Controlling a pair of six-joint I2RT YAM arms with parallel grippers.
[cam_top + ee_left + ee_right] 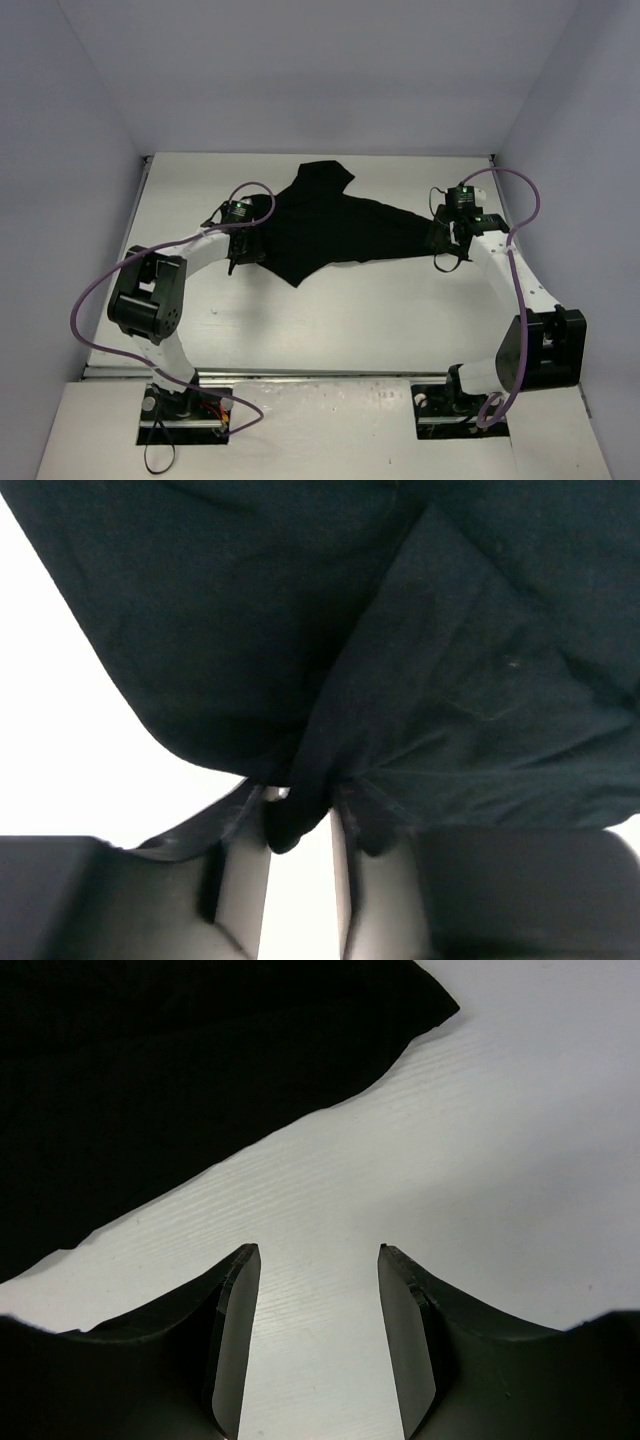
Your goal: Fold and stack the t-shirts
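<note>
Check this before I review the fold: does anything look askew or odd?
The t-shirt lies bunched and stretched into a slanted, uneven shape, not flat. The left gripper pinches a fold of it between its fingers. The right gripper is open over bare table beside its edge.

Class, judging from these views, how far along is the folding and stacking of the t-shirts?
Done: nothing; the t-shirt lies crumpled, unfolded. In hand: the left end effector pinches its cloth; the right end effector is open near its edge. Left: folding, stacking.
</note>
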